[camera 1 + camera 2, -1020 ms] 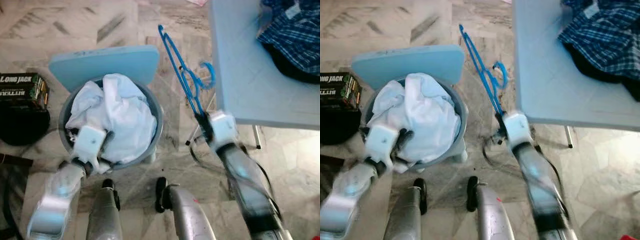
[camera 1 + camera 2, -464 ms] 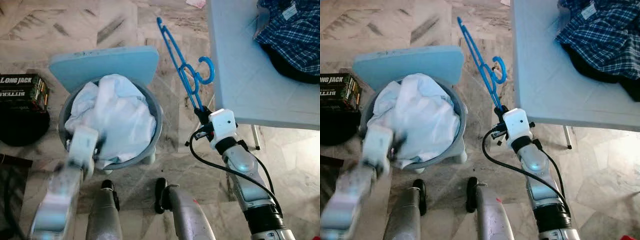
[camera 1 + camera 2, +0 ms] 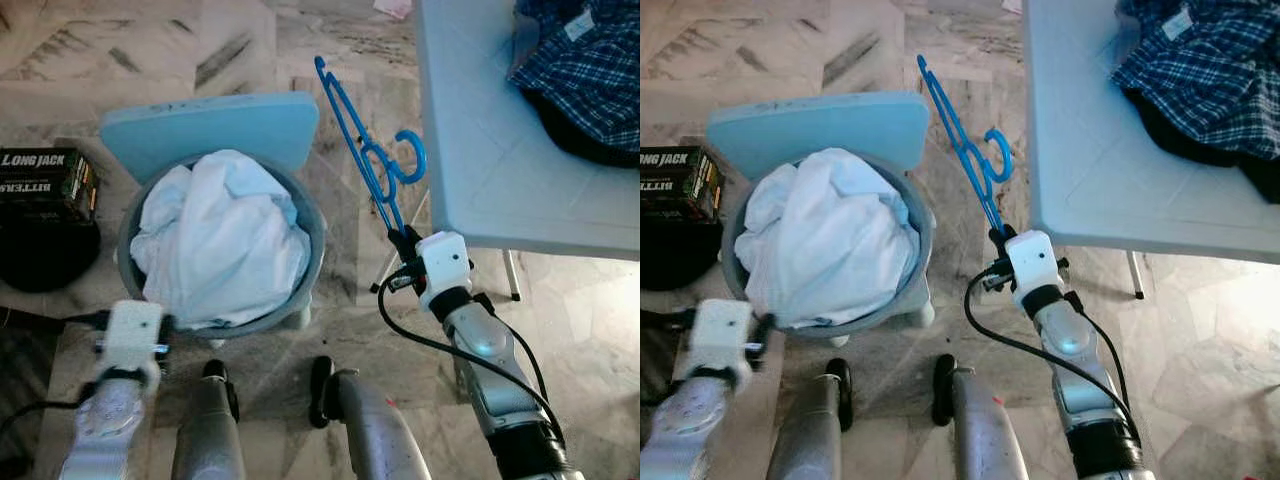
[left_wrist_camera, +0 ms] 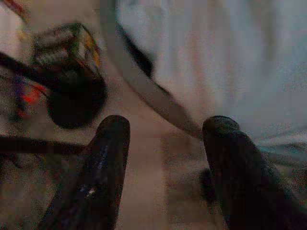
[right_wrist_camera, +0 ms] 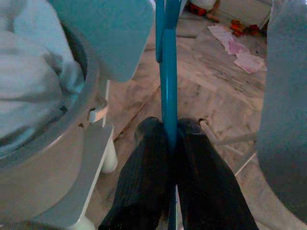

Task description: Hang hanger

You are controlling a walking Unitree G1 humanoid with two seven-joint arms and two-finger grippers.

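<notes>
Obscured and blurred items
Left wrist view blurred; shirt [image 3: 585, 60] beyond right gripper [image 5: 170, 139] cut by frame edge.

Right arm extended forward, forearm angled up and slightly left. Right pincer [image 5: 170, 139]: both black fingers pressed together, a thin blue bar clamped between them. Left arm low and bent close to the body. Left pincer [image 4: 165, 143]: fingers spread apart, nothing between them.

At the left edge of the left eye view, a dark box [image 3: 42, 183] carries white lettering "LONG JACK"; a second line below looks like "BITTERS" but is too blurred to confirm.
</notes>
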